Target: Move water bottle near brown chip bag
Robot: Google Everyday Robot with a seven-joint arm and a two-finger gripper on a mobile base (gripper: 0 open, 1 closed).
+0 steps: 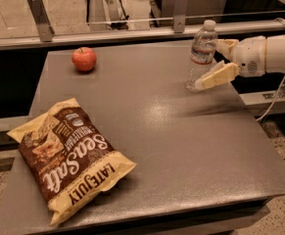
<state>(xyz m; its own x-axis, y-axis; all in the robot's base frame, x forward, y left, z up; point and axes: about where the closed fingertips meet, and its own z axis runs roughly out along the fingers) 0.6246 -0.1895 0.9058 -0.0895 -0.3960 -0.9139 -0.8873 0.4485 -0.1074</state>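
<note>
The water bottle [201, 58] stands upright at the far right of the table [191, 151], well apart from the brown chip bag [68, 155], which lies flat at the near left corner. The gripper [211, 63] is at the bottle's right side w/ fingers spread, nothing held yet. For a good grasp, I think it should centre the bottle btw. both fingers and close gently on the middle, so it does not tip

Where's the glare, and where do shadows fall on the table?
Camera view: pale glare sits on the table's middle; the arm's shadow streaks it in front of the gripper, open beside the water bottle; a dark shadow hugs the brown chip bag's right edge.
</note>
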